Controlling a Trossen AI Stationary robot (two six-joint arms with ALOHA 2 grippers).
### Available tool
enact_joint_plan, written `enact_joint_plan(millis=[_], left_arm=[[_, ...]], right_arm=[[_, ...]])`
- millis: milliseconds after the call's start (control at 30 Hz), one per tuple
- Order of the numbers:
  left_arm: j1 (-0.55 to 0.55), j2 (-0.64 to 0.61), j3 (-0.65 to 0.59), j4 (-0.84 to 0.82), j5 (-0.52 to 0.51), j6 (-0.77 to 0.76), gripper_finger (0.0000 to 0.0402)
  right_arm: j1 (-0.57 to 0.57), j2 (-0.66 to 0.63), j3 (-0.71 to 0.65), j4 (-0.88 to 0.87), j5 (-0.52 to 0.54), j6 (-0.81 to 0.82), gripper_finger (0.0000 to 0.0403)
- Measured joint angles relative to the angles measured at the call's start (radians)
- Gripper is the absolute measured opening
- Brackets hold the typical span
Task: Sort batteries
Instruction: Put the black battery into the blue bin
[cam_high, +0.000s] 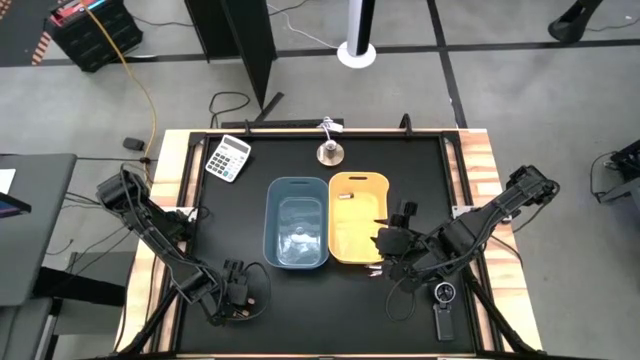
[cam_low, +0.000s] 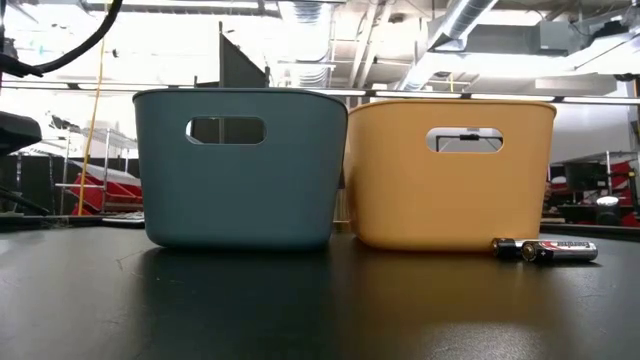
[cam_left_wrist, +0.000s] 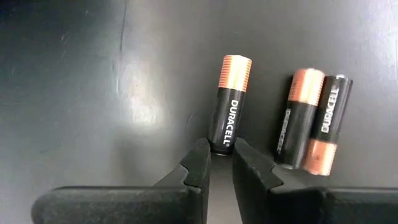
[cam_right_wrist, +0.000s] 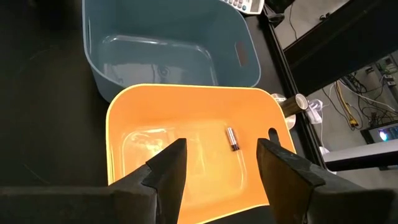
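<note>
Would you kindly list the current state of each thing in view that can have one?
Blue bin: upright, empty.
Yellow bin: upright, holds one small battery lying flat.
Three Duracell batteries: lying on the black table, one apart, two touching side by side.
Batteries by the yellow bin: lying on the table.
Left gripper: slightly open at the single battery's end.
Right gripper: open, empty, over the yellow bin.

bins (cam_high: 297, 222) side by side mid-table | one battery (cam_right_wrist: 232, 139) in right bin | calculator (cam_high: 228, 157) behind left
</note>
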Motion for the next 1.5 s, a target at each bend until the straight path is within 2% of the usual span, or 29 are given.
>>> enact_joint_plan(millis=[333,533,767,1200,1500], left_arm=[[-0.014,-0.151,0.0,-0.048,-0.083,0.006,0.0043],[-0.011,-0.25,0.0,-0.056,-0.197,0.039,0.0043],[0.078,-0.353,0.0,-0.035,-0.305,0.095,0.0043],[0.253,-0.434,0.006,0.014,-0.299,0.26,0.0043],[0.454,-0.434,0.057,0.066,-0.248,0.393,0.0043]], right_arm=[[0.0,0.0,0.0,0.002,0.0,0.0,0.021],[0.0,0.0,0.0,0.002,0.0,0.0,0.021],[0.0,0.0,0.0,0.001,0.0,-0.002,0.021],[0.001,0.0,0.0,0.0,0.0,-0.002,0.021],[0.001,0.0,0.0,0.005,0.0,-0.001,0.021]])
